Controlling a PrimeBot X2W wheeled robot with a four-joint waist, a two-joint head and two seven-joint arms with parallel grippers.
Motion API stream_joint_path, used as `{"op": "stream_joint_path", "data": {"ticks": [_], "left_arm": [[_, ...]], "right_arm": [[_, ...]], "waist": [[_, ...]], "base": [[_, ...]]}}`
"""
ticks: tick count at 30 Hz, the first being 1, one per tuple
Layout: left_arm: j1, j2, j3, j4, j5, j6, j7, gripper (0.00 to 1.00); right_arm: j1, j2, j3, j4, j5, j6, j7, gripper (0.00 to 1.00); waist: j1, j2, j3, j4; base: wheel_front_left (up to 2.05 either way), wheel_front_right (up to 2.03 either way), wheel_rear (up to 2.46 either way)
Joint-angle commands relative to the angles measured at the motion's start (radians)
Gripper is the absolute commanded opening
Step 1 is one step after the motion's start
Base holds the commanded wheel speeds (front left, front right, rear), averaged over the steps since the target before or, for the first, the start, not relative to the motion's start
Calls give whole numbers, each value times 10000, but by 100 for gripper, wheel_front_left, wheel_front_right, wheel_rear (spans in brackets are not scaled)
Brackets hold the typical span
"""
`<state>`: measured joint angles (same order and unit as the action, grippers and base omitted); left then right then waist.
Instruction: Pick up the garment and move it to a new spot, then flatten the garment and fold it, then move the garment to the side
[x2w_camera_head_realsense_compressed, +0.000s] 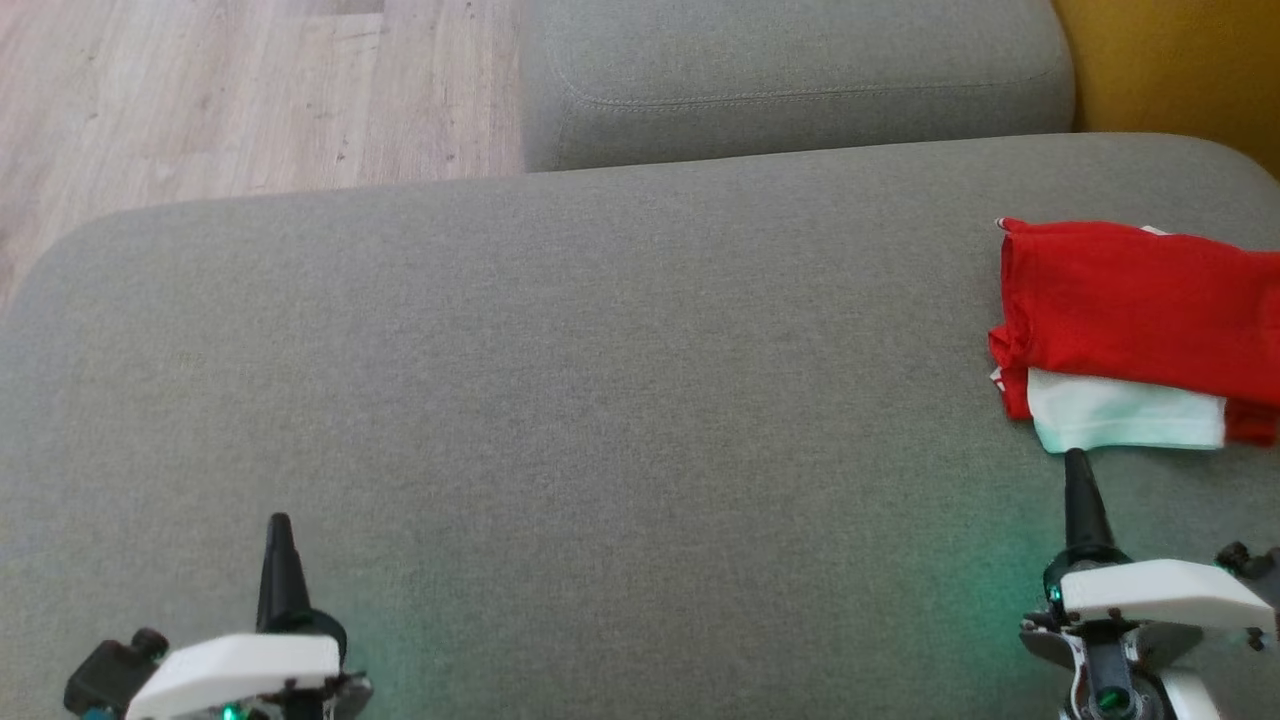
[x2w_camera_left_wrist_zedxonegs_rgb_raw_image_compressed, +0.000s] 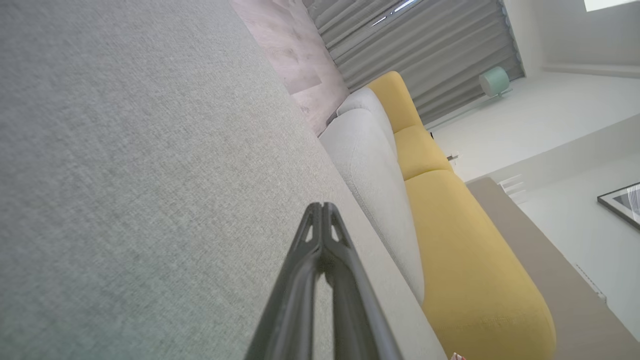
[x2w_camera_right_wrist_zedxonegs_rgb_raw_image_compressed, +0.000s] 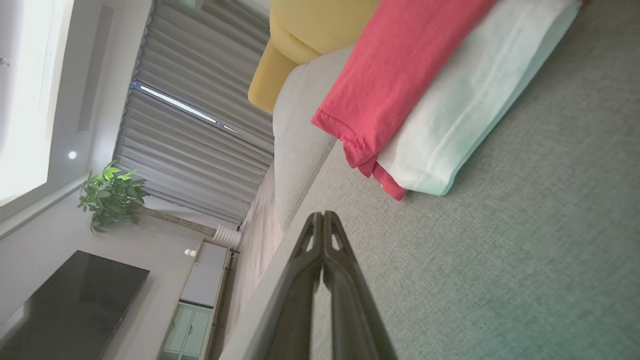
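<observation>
Garment lies folded, red over white, at the right edge of the grey cushion. Right gripper sits just on the near side of its white hem, fingers pressed together, holding nothing. Left gripper is likewise closed and empty, well apart at the left. Fold judged complete: draw your right arm straight back, not sideways, so nothing snags the hem.

Grey sofa seat: open run across left and centre, easy passage. One obstacle on it: the folded red-and-white garment at the right edge, just beyond the right gripper. The far side is walled by a second grey cushion and a yellow cushion. Wood floor far left.
</observation>
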<state>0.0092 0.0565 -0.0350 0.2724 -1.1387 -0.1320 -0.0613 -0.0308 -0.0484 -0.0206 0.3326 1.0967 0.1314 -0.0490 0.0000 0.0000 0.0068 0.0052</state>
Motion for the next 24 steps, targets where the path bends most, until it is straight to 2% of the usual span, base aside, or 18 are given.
{"op": "stream_joint_path", "data": {"ticks": [1,24], "left_arm": [[-563,157,255,-304,-187,8,81,0],[-842,156,701,-295,-2461,10,761,0]], "right_arm": [[-578,-156,53,-405,216,-5,76,0],[-662,-156,-327,-636,2633,-6,742,0]], "waist": [[0,0,0,-1],[0,0,-17,-25]], "base": [[0,0,0],[0,0,0]]}}
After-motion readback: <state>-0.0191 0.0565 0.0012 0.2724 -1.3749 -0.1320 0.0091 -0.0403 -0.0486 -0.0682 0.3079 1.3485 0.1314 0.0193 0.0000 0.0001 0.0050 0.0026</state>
